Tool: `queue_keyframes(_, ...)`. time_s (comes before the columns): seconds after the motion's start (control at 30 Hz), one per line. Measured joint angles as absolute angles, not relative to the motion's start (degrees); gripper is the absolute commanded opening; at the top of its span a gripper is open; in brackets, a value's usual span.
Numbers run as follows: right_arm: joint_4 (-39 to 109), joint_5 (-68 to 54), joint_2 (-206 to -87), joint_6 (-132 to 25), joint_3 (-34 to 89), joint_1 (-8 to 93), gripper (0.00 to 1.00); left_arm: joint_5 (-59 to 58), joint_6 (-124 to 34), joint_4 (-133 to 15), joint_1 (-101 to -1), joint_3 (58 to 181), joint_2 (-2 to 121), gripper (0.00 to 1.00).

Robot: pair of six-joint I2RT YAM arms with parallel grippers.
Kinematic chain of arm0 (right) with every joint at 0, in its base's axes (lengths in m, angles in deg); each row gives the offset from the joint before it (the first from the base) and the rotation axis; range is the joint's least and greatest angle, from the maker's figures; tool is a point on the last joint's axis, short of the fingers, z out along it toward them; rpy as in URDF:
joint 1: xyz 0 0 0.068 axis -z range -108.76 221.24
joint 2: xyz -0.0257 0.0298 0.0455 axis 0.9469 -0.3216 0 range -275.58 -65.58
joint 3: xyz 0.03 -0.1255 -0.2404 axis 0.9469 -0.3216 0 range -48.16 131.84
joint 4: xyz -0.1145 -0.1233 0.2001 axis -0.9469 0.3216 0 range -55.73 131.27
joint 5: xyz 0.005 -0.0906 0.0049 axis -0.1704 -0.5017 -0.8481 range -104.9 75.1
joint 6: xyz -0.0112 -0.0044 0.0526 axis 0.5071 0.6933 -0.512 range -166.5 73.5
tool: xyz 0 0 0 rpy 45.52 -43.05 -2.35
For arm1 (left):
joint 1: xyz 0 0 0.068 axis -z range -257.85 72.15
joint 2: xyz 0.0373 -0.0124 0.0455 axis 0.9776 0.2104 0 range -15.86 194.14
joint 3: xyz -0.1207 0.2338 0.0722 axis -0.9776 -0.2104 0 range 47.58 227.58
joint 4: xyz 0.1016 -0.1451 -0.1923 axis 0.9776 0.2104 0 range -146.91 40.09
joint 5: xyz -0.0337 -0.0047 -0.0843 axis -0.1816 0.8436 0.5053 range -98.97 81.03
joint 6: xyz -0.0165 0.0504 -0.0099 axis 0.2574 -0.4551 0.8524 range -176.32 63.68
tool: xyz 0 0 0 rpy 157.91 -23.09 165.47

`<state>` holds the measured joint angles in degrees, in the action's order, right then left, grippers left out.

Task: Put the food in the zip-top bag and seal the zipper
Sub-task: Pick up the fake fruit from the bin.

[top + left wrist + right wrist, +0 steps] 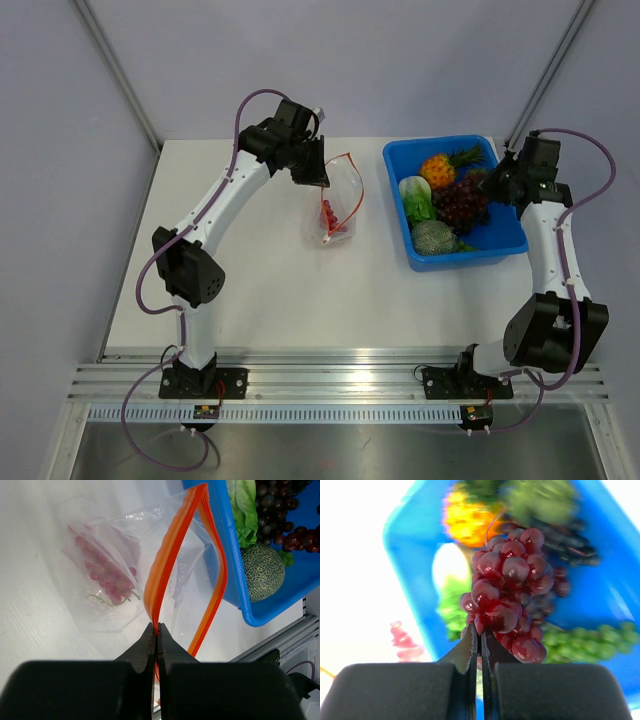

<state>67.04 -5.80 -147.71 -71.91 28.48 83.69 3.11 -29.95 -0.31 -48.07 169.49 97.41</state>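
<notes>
White worktop (250, 290) carries a blue bin (470, 257) of toy food at the right. Just left of it is the zip-top bag (345, 195), with a red-pink fruit (105, 577) already inside. The left claw (156, 630) pinches one side of the orange-red zipper (165, 565), and the bag's mouth gapes. The right claw (480, 630), over the bin, is closed on a dark purple grape bunch (507, 595).

A white tabletop (250, 300) carries a blue rectangular plastic bin (465, 258) on its right side, with a clear crinkly plastic zip-top bag (338, 212) resting near its centre.
</notes>
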Motion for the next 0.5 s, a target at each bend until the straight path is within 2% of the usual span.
queue_keyframes(0.27, 63.70, -3.15, -147.97, -72.47, 28.85, 77.31, 0.00, 3.11, -30.02, -0.02, -48.07, 169.49, 97.41, 0.00)
queue_keyframes(0.5, 62.69, -2.74, -152.23, -72.85, 29.20, 76.58, 0.00, 3.11, -30.00, -0.02, -48.07, 169.49, 97.41, 0.00)
